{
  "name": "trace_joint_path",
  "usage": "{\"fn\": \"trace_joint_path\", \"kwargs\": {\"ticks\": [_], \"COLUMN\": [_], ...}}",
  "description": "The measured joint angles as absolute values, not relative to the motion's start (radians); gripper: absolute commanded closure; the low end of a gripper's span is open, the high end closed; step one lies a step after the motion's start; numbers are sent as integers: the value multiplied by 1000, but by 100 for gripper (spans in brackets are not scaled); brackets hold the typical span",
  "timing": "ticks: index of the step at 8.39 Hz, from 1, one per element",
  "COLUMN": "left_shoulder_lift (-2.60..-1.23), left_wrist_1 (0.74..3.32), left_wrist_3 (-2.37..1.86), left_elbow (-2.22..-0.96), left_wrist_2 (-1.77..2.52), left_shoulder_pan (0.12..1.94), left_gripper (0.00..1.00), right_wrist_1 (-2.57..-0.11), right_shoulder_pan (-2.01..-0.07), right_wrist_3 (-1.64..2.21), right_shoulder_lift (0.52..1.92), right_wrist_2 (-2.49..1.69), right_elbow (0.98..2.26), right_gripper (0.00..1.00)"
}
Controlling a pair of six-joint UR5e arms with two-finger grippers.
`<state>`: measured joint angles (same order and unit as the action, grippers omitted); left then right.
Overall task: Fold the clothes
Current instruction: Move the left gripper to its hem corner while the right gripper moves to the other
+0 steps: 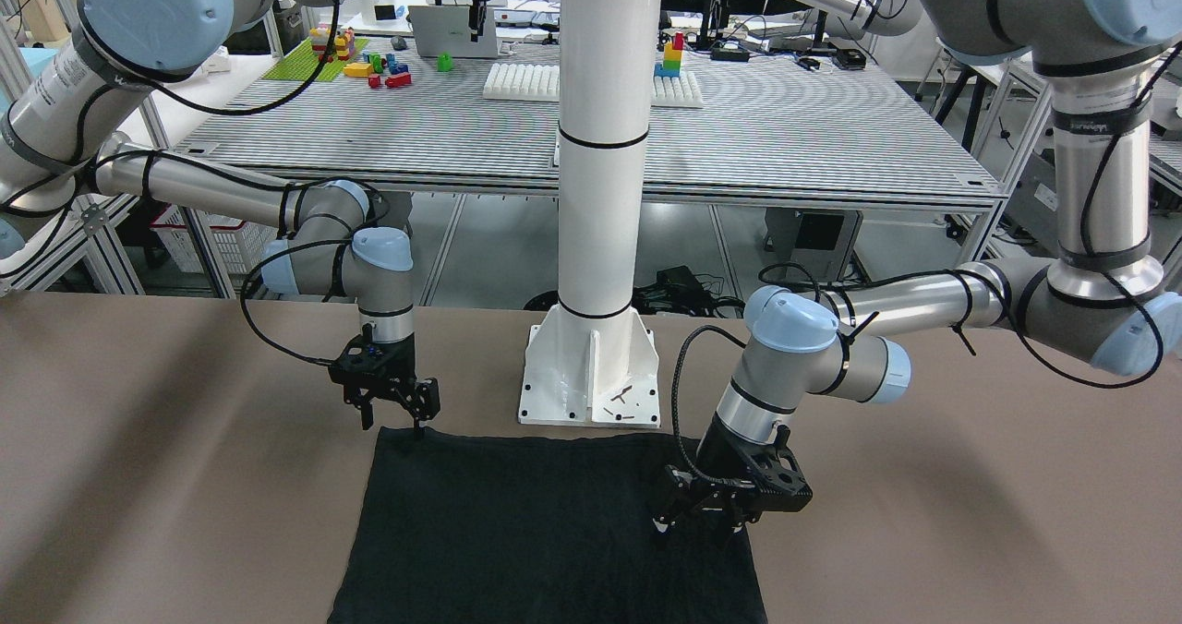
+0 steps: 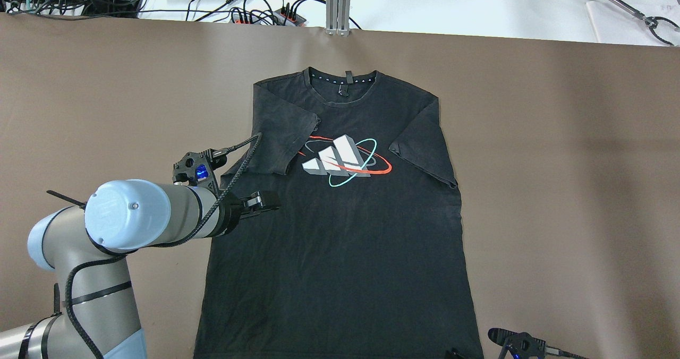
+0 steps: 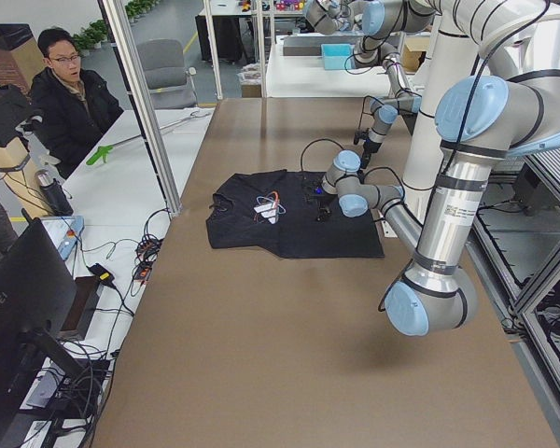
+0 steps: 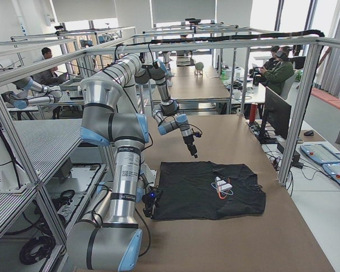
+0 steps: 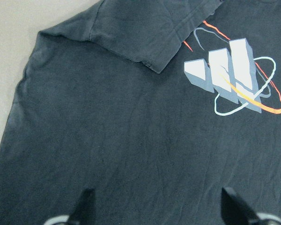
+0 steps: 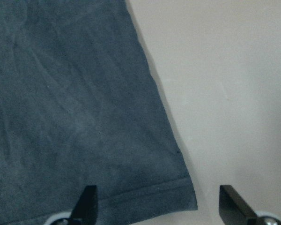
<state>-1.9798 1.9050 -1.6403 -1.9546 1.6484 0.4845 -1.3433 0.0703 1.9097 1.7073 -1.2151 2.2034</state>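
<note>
Black, thin, faintly creased T-shirt [image 2: 340, 231] lies flat; left gripper [image 5: 157, 193] and right gripper [image 6: 157, 191] both spread wide.

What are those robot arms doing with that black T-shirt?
Two robot arms are getting ready to fold a black T-shirt. It lies flat on the brown table, picture side up, with both sleeves tucked in over the front. The left tool is open, high over the shirt's side below a sleeve. The right tool is open at a bottom hem corner. Neither one grips the cloth yet.
</note>
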Motion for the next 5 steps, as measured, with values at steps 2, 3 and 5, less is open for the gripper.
{"fn": "trace_joint_path", "kwargs": {"ticks": [2, 3, 5], "left_shoulder_lift": [-1981, -1982, -1983], "left_wrist_1": [1905, 1905, 1905], "left_wrist_3": [-1646, -1647, -1647], "left_elbow": [-1955, -1956, -1955], "left_wrist_2": [1643, 1642, 1641], "left_shoulder_pan": [476, 474, 473], "left_gripper": [6, 6, 6], "right_wrist_1": [-1345, -1345, -1343], "right_shoulder_pan": [85, 87, 87], "right_wrist_3": [1960, 1974, 1983], "right_shoulder_lift": [1709, 1707, 1705], "right_wrist_2": [-1209, -1208, -1209], "right_elbow": [2178, 2173, 2171], "right_gripper": [45, 67, 100]}}
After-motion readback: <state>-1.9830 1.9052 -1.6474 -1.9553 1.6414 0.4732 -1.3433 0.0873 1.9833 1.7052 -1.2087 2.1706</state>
